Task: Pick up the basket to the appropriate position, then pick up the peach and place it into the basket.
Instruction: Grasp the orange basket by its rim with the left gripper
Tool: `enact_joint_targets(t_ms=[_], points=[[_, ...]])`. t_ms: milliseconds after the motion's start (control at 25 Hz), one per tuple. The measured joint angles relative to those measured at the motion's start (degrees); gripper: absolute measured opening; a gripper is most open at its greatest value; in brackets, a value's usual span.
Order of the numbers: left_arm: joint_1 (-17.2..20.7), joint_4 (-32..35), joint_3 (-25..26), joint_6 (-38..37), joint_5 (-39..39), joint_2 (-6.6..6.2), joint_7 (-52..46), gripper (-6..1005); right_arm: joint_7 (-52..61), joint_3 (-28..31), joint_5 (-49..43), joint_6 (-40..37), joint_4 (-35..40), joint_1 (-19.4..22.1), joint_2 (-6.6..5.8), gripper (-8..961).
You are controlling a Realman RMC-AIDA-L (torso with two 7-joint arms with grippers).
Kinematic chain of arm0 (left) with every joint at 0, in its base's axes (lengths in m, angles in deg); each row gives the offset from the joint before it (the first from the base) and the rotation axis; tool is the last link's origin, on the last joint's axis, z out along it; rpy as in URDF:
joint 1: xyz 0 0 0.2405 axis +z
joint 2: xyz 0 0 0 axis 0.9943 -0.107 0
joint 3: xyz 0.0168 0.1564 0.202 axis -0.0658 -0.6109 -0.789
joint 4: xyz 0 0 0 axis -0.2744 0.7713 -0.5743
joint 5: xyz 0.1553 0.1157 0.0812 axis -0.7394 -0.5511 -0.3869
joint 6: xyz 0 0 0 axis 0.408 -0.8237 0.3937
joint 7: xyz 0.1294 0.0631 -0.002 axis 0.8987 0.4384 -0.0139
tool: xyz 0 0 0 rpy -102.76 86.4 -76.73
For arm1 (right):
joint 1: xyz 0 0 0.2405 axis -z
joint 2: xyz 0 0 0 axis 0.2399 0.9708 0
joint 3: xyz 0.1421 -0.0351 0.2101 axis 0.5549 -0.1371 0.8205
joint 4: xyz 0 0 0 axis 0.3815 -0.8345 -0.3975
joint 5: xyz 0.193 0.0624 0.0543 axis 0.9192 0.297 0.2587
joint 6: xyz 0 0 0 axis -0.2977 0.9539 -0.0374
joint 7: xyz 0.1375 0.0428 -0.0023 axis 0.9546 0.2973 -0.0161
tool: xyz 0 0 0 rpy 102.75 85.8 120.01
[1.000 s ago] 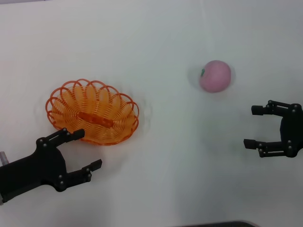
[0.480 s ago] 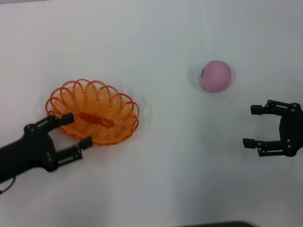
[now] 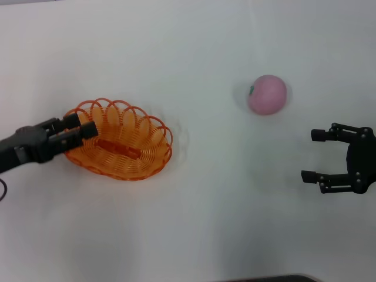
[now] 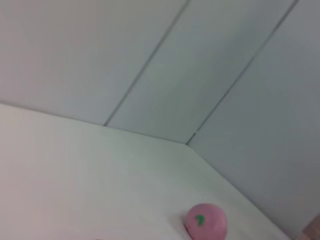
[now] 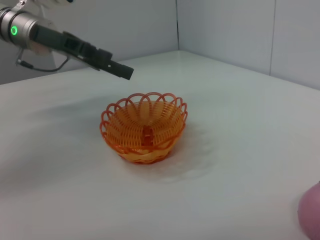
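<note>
The orange wire basket point(image 3: 126, 150) stands upright on the white table at the left; it also shows in the right wrist view point(image 5: 145, 127). My left gripper point(image 3: 82, 127) is over the basket's left rim; in the right wrist view point(image 5: 125, 72) it hangs a little above the rim, apart from it. The pink peach point(image 3: 267, 94) lies at the far right of the table, and also shows in the left wrist view point(image 4: 205, 222) and at the edge of the right wrist view point(image 5: 311, 212). My right gripper point(image 3: 308, 156) is open and empty, nearer to me than the peach.
The white table point(image 3: 205, 223) holds only the basket and the peach. Pale wall panels point(image 4: 200, 75) stand behind the table's far edge. A dark edge point(image 3: 270, 278) shows at the table's front.
My left arm has swung forward and to the left, turning its wrist, from beside the basket's near side to over its left rim. The right arm, basket and peach have not moved.
</note>
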Motion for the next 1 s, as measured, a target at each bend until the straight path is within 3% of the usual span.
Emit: enact_joint_targets(t_ms=[320, 760, 1000], points=[[-1.4, 7.2, -2.45, 3.49, -1.17, -0.29, -10.08, 778, 0.05, 0.0, -0.02, 0.06, 0.08, 0.02, 0.0, 928], [-2.98, 21.73, -13.91, 12.46, -10.97, 1.15, -21.58, 779, 0.09, 0.0, -0.04, 0.17, 0.27, -0.1, 0.0, 927], [-4.44, 26.09, -20.37, 16.37, -16.96, 1.73, -27.28, 778, 0.82, 0.0, -0.01, 0.23, 0.36, -0.22, -0.05, 927]])
